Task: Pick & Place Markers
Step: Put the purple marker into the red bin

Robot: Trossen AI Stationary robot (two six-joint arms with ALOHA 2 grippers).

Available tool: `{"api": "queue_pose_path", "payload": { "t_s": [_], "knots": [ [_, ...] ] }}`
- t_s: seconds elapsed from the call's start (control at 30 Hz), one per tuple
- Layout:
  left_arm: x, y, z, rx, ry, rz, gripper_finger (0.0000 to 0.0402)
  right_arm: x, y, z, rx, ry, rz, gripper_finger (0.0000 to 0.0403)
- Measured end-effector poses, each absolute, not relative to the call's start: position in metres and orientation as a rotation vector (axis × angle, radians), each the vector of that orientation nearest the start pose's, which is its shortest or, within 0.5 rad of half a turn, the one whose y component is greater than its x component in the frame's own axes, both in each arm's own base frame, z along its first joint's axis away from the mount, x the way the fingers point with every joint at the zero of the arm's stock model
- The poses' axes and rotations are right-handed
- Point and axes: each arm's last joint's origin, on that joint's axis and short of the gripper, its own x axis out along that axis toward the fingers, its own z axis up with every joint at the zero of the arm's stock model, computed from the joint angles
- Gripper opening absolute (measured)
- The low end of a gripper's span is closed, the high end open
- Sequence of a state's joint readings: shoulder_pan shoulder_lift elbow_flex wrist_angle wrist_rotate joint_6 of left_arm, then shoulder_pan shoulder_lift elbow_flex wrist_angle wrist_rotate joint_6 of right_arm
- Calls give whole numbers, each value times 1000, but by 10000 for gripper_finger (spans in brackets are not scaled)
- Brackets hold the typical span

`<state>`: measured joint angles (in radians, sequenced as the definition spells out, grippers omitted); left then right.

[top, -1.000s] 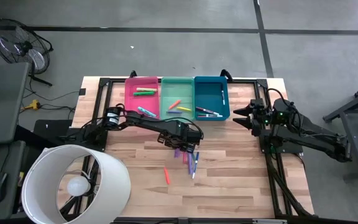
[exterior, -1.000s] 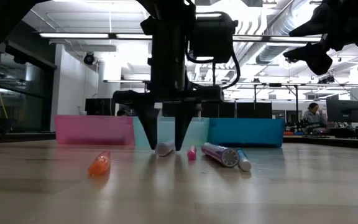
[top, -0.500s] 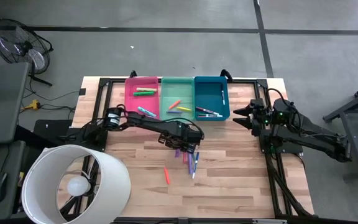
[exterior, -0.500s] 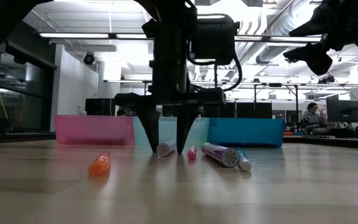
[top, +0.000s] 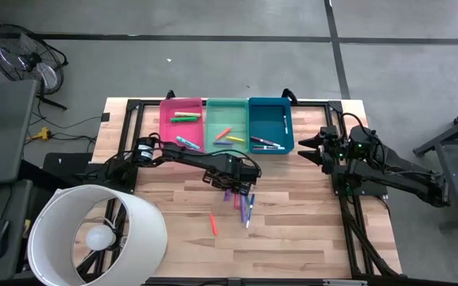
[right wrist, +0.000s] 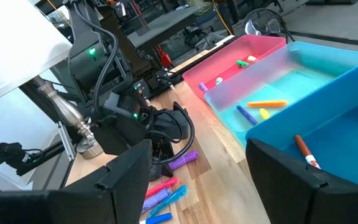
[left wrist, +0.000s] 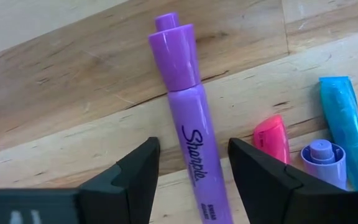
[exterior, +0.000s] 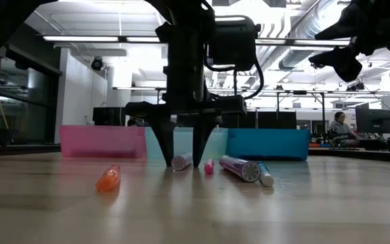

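A wooden worktop [top: 293, 230] carried three bins along its far side: a pink bin [top: 182, 123], a green bin [top: 227, 125] and a blue bin [top: 271, 124], each with a few markers inside.

The left claw [exterior: 183, 161] stood low over the middle of the worktop, pointing straight down, its two fingers spread apart with their tips at or just above the wood. A purple marker [left wrist: 189, 134] lay flat on the worktop in the gap between the fingers, its cap end reaching out beyond the tips. From the left wrist view, neither finger touched it; a sliver of wood showed on each side. The claw held nothing.

Just beside the purple marker lay a pink marker [left wrist: 272, 138], a second purple marker [left wrist: 323, 160] and a light blue marker [left wrist: 345, 132], close together, outside the claw. An orange marker [exterior: 108, 177] lay by itself, apart from the cluster and nearer the front edge.

The right claw [top: 310, 148] hung in the air near the right end of the blue bin, well apart from the loose markers, its fingers open and empty.

A person [exterior: 342, 127] sat in the room far behind the worktop.
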<state>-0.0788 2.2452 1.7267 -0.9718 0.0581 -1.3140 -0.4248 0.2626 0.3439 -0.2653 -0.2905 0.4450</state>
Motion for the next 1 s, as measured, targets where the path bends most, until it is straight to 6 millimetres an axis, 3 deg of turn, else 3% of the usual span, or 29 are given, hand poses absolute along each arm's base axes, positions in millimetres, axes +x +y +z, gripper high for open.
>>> {"api": "queue_pose_path", "payload": {
  "t_s": [0.57, 1.0],
  "knots": [
    [435, -37, 144, -1022, 1351, 796, 59, 93, -33, 234, 508, 140, -170, 250],
    [435, -36, 144, -920, 1383, 707, 58, 93, -33, 234, 508, 140, -170, 250]
  ]
}}
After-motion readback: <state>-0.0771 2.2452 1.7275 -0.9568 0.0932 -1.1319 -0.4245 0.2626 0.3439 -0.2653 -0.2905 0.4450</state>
